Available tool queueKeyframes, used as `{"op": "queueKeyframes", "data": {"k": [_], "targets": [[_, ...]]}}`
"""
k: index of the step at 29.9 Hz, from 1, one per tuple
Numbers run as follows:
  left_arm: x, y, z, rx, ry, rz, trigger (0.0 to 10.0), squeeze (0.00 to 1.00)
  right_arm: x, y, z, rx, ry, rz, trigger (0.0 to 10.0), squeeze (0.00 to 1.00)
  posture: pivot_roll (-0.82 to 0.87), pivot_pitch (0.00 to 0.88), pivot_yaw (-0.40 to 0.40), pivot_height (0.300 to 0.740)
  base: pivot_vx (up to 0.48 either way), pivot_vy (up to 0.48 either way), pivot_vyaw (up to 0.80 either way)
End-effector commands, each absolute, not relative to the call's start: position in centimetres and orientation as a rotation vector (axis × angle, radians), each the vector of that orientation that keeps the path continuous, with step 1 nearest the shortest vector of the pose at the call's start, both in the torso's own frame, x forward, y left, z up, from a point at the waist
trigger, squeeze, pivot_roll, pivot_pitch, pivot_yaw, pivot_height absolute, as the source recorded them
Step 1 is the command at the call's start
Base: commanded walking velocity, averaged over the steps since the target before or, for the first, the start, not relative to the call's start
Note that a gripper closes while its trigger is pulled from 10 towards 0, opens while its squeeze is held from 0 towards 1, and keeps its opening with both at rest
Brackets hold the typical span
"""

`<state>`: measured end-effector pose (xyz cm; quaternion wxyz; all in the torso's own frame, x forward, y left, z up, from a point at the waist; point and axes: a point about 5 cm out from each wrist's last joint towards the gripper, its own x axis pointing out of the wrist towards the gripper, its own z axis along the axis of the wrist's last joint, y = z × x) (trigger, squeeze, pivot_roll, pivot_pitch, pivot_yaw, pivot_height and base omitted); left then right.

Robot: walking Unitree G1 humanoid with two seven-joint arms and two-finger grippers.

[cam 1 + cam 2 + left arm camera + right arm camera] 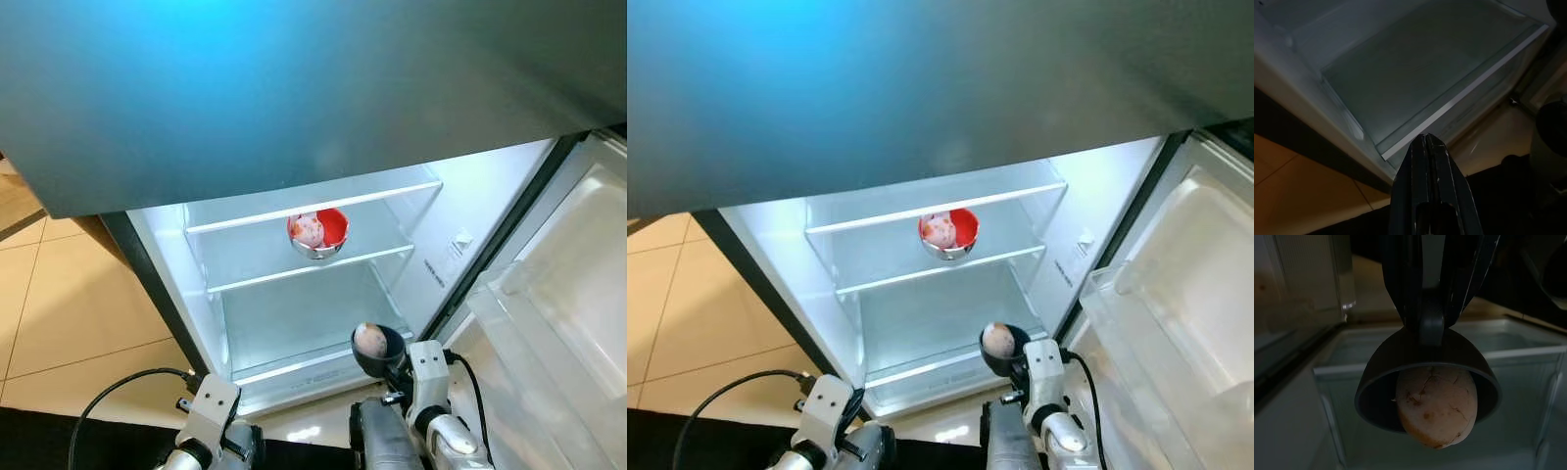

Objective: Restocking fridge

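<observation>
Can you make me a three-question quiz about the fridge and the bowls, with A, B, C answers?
1. Where is the red bowl?
A. on a glass shelf inside the fridge
B. in the door bin
C. on the floor

2. What colour is the bowl that the right tool holds?
A. yellow
B. dark grey
C. white

3. How are the left tool's fingers?
A. wide open
B. clamped on a bottle
C. shut, with nothing between them

Answers:
1. A, the red bowl sits on a shelf in the lit fridge.
2. B, the dark grey bowl with a brownish potato in it hangs from the right tool.
3. C, the left wrist view shows the two fingers pressed together.
</observation>
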<state>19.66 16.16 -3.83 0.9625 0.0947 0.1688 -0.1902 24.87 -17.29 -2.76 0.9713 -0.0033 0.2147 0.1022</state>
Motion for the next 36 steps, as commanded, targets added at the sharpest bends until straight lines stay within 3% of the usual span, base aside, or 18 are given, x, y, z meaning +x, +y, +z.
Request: {"op": "queueKeyframes", "data": {"k": [1,18,25,36], "targets": [[19.5,16.5,-3.9,0.208,0.347,-0.389,10.0,0.0,25.8,-17.0,-1.8,0.017,0.36,0.207,10.0,0.0,-0.11,0.14,-0.013,0.632,0.0,0.0,0.0],[20.4,16.2,-3.3,0.214,0.311,-0.388,10.0,0.0,29.2,-16.3,1.8,0.041,0.191,0.203,10.0,0.0,-0.11,0.147,-0.014,0.622,0.0,0.0,0.0],[21.4,14.8,-2.1,0.214,0.239,-0.48,10.0,0.0,31.6,-17.0,5.2,0.044,0.034,0.136,10.0,0.0,-0.11,0.156,-0.013,0.622,0.0,0.0,0.0],[22.2,13.1,-1.2,0.239,0.185,-0.589,10.0,0.0,32.7,-17.4,7.2,0.045,-0.05,0.183,10.0,0.0,-0.11,0.16,-0.014,0.622,0.0,0.0,0.0]]}}
